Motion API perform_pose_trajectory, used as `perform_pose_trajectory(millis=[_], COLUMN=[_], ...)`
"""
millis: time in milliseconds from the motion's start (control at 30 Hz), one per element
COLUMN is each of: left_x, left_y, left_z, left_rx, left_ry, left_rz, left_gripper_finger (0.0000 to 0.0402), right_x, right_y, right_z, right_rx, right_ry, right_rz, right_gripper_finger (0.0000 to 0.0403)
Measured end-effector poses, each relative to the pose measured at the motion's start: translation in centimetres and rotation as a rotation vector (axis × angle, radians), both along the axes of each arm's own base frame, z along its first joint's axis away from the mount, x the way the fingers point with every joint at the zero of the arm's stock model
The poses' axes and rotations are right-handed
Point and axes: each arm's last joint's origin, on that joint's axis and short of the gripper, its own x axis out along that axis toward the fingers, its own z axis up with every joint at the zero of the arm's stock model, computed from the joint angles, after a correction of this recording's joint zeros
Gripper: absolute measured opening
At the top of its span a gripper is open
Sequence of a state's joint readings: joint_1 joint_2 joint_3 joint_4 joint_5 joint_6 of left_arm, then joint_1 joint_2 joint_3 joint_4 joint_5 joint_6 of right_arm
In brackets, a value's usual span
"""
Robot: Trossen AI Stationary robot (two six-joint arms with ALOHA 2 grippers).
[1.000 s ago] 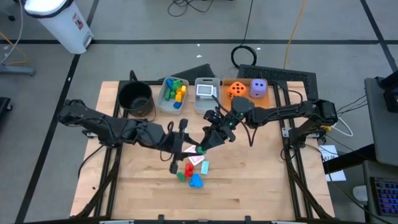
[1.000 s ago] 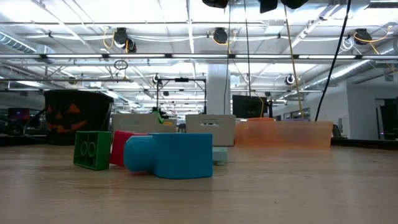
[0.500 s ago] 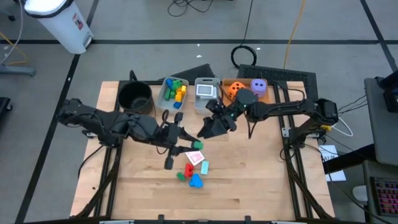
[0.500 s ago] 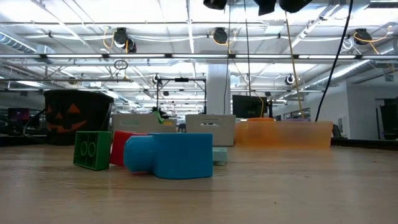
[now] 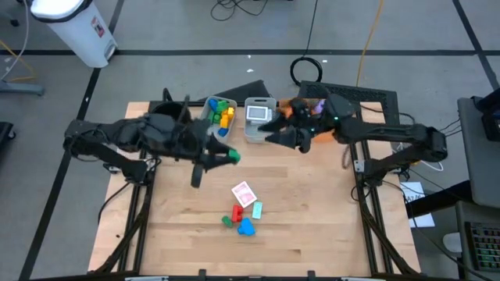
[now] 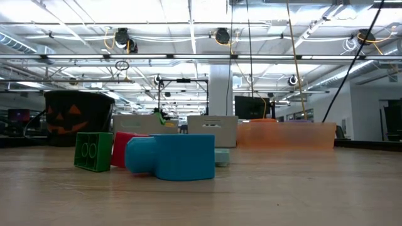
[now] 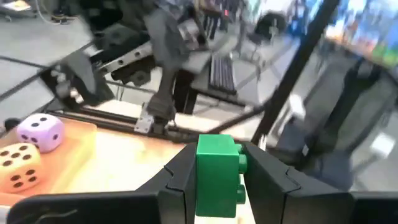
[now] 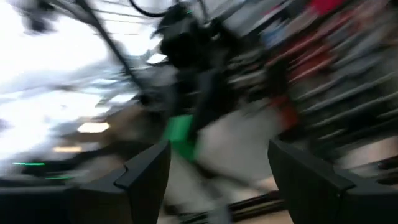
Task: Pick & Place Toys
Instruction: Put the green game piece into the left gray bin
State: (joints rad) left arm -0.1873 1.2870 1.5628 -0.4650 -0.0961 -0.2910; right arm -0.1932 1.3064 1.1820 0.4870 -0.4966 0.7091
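Left gripper (image 7: 217, 171) | clamped on green block (image 7: 217, 175), raised above table (image 5: 312, 218) || right gripper (image 5: 269, 131) | fingers spread, nothing held, beside card bin (image 5: 258, 117)

Table-level view across a wooden table (image 6: 295, 194). A green block (image 6: 93, 150), a red block (image 6: 122, 148) and a large blue block (image 6: 173, 156) sit clustered together. Behind them stand a black jack-o'-lantern pot (image 6: 75, 117), clear bins (image 6: 212, 130) and an orange tray (image 6: 292, 135).
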Motion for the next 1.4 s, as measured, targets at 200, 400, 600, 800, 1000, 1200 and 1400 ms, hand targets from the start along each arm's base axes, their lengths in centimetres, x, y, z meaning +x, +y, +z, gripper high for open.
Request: perform_pose_trajectory(millis=[200,400,600,800,1000,1200,1400], left_x=[1.6,4.4,6.4,7.1,7.1,7.0,7.0], left_y=[2.9,5.6,7.5,8.3,9.5,10.2,10.2], left_z=[-0.7,-2.5,-4.3,-5.0,-5.3,-5.0,-4.4], left_rx=[-0.262,-0.458,-0.538,-0.568,-0.565,-0.583,-0.603], left_ry=[-0.015,-0.036,0.021,0.043,0.04,0.016,-0.034], left_rz=[-0.009,-0.063,-0.073,-0.067,-0.018,-0.026,-0.039], left_gripper_finger=[0.0101,0.0101,0.0103,0.0101,0.0101,0.0101,0.0101], right_x=[-1.9,-1.8,-1.0,-1.1,-1.1,-1.1,-0.9], right_y=[2.0,5.1,6.9,7.3,7.8,7.8,7.7], right_z=[0.4,0.2,-1.0,-1.2,-1.1,-0.8,-1.0], right_rx=[-0.387,-0.682,-0.76,-0.775,-0.789,-0.78,-0.828], right_ry=[0.062,0.074,0.147,0.177,0.161,0.139,0.173], right_rz=[-0.444,-0.586,-0.613,-0.644,-0.632,-0.643,-0.706], right_gripper_finger=[0.0258,0.0258,0.0258,0.0258,0.0258,0.0258,0.0258])
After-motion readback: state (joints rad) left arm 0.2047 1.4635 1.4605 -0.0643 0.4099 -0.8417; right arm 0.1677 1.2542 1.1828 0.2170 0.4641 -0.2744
